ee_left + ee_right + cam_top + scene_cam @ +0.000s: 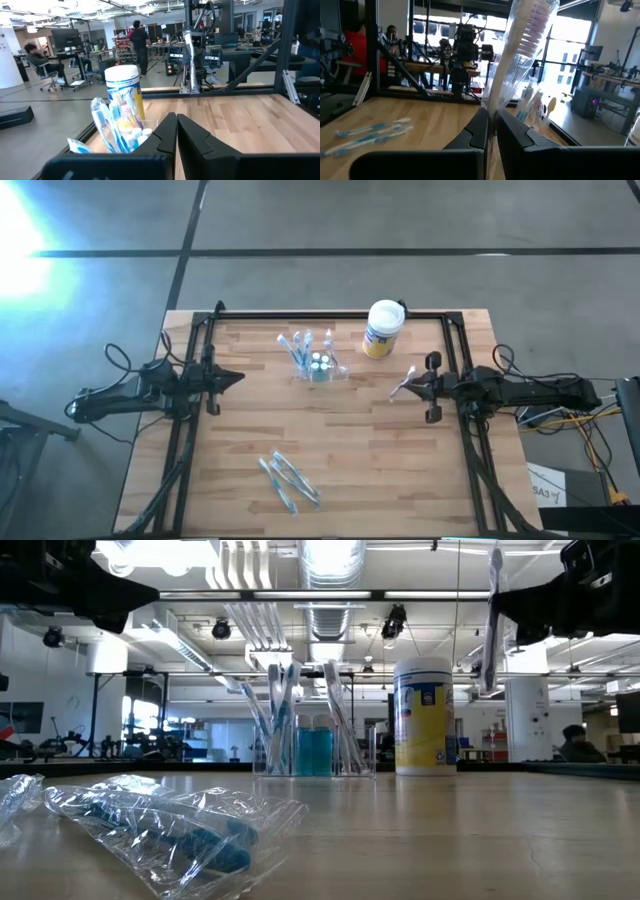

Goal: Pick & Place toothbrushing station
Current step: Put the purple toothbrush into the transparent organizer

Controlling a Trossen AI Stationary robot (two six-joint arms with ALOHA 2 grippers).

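- The wooden table (400, 450) carries the toothbrushing station (320, 365) toward its far middle: a clear, roughly rectangular holder with toothbrushes fanned upright and white-capped bottles inside
- A white canister (382, 328) with a yellow-blue label stands just beside the station, on the right arm's side
- Wrapped toothbrushes (288, 480) lie near the front edge, well apart from the station; their plastic blurs them in the low view
- The right gripper (412, 385) pinches a wrapped toothbrush (517, 60) between closed fingers, held off the table
- The left gripper (236, 378) hangs left of the station, fingers together, empty
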